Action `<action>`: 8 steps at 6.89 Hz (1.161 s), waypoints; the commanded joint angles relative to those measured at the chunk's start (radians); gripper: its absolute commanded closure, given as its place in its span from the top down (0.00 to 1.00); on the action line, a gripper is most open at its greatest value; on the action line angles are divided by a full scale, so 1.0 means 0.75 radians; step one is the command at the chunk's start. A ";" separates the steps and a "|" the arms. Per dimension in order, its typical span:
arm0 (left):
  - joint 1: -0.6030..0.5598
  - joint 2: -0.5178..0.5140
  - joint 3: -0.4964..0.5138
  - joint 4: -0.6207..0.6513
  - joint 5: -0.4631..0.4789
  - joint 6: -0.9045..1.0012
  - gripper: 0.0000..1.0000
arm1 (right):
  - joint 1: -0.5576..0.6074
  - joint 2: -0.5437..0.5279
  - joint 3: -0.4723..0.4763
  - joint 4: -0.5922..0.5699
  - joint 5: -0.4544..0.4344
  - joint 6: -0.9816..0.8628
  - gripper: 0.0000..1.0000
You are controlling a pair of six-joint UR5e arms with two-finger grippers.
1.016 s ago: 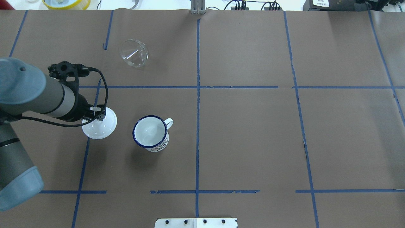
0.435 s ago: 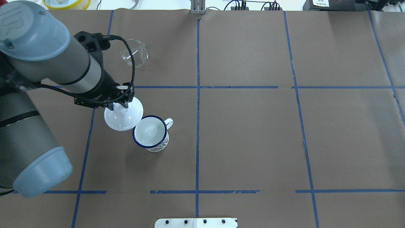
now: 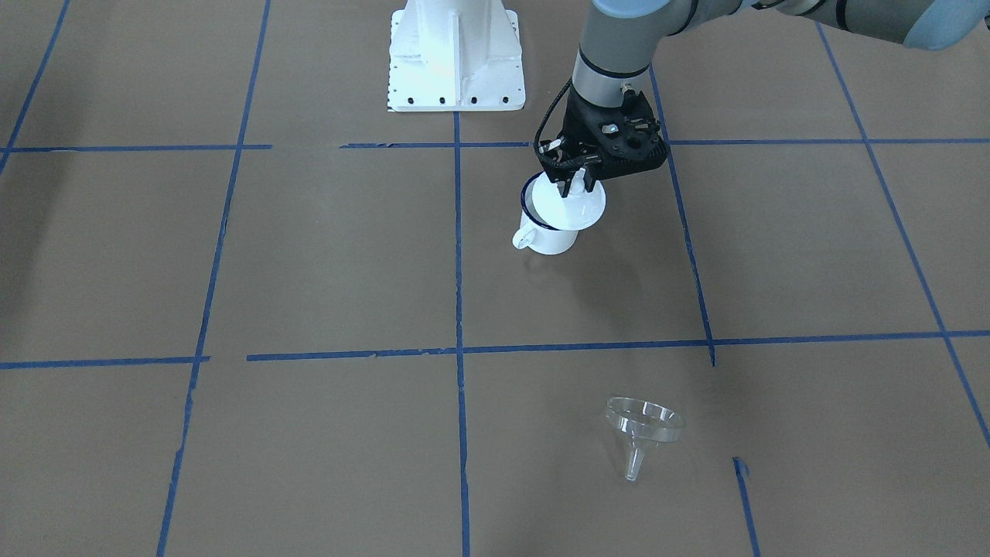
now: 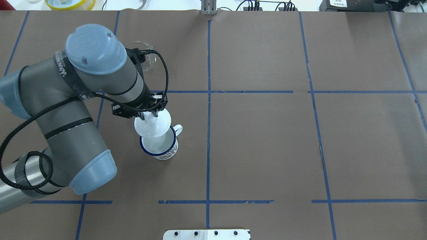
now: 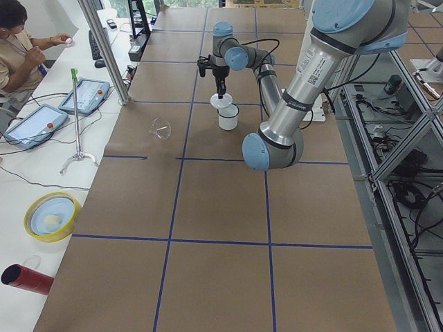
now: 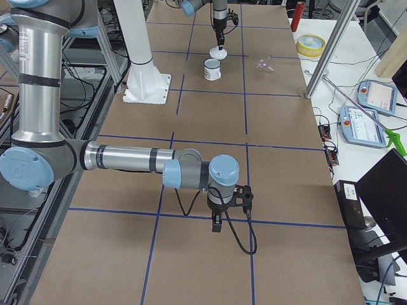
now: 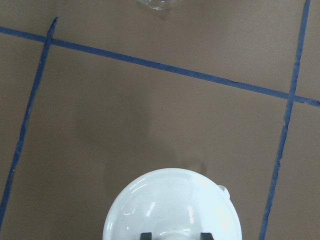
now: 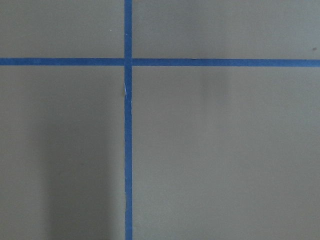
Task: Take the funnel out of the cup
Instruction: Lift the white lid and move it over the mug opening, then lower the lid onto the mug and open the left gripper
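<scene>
The clear funnel [image 3: 643, 422] lies on its side on the brown table, far from the cup; in the overhead view [image 4: 150, 59] my left arm partly hides it. The white cup [image 3: 545, 238] with a blue rim [image 4: 159, 154] stands upright. My left gripper [image 4: 149, 115] is shut on the knob of a white round lid [image 4: 152, 126] and holds it just above the cup, covering its far half. The lid fills the bottom of the left wrist view [image 7: 172, 205]. My right gripper [image 6: 217, 227] shows only in the exterior right view, low over bare table; it is empty, but I cannot tell whether it is open or closed.
The white robot base [image 3: 455, 54] stands at the table's robot side. A yellow dish [image 5: 52, 216] and a red cylinder [image 5: 24, 278] lie off the table's end. Blue tape lines grid the brown surface. An operator [image 5: 21, 48] sits at the far side.
My left arm has swung to the right with the white lid, from left of the cup to above it. The funnel and the cup have not moved.
</scene>
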 commanded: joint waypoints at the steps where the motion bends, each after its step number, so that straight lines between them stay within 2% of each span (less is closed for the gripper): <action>1: 0.035 0.009 0.024 -0.023 0.013 -0.007 0.00 | 0.000 0.000 0.000 0.000 0.000 0.000 1.00; 8: 0.084 0.029 0.014 -0.036 0.011 -0.009 0.00 | 0.000 0.000 0.000 0.000 0.000 0.000 1.00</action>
